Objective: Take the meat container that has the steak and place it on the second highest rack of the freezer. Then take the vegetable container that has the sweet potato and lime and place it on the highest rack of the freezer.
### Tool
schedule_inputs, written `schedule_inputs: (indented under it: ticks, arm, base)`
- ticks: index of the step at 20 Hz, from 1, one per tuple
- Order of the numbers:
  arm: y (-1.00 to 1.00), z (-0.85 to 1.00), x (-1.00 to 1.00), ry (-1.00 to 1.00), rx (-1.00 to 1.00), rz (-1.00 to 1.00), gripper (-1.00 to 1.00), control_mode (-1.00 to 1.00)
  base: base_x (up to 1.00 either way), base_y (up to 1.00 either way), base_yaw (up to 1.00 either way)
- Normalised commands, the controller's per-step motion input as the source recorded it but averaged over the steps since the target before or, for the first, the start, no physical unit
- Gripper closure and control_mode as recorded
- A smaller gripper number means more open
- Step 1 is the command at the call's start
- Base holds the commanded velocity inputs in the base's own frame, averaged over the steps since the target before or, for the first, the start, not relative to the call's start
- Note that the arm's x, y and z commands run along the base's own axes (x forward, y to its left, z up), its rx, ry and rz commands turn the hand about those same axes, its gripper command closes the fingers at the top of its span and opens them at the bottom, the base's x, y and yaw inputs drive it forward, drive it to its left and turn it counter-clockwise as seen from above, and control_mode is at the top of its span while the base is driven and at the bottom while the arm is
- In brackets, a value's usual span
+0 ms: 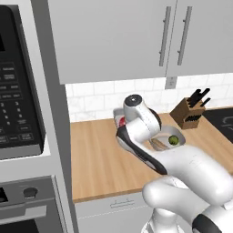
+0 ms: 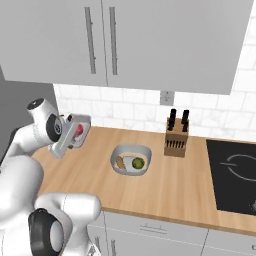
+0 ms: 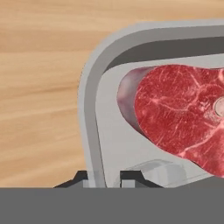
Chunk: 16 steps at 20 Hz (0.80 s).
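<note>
I am looking down the hand view and seeing the gripper (image 3: 103, 177) pinching the rim of the meat container (image 3: 89, 109), one dark tip on each side of the wall, jaws nearly together. The steak (image 3: 183, 111) is lying flat inside, toward the side away from the grip. In the right base view the container (image 2: 76, 131) is sitting at the hand, over the back left part of the wooden counter (image 2: 190, 175); whether it is off the wood I cannot tell.

The vegetable container (image 2: 131, 160) is waiting mid-counter, sweet potato (image 2: 120, 162) and lime (image 2: 137, 162) inside, well apart from the tray. A knife block (image 2: 176, 137) is standing beyond it.

Risks I am weighing:
- Grip is on one edge only, so the tray may sag or swivel about the fingers during the carry.
- A tilt would let the steak slide toward the low side or out.
- The thin rim could slip from the tips if I am swinging fast.
- Upper cabinets (image 2: 150, 40) are hanging close overhead; a high lift may be clipping them.
</note>
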Motion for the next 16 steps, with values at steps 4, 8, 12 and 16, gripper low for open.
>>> schedule_inputs:
  ticks: [4,8,12,16]
  arm:
    - [0.00,0.24,-0.77,-0.08,0.00,0.00,1.00,-1.00]
    - [0.00,0.26,-0.76,-0.15,0.00,0.00,1.00,-1.00]
    - [-0.05,0.79,-0.50,-0.12,0.00,-0.01,1.00,-1.00]
    - [-0.27,0.75,-0.46,-0.04,0.04,0.00,1.00,-1.00]
  base:
    - [0.00,0.00,0.00]
    - [0.00,0.00,0.00]
    - [0.00,0.00,0.00]
    - [0.00,0.00,0.00]
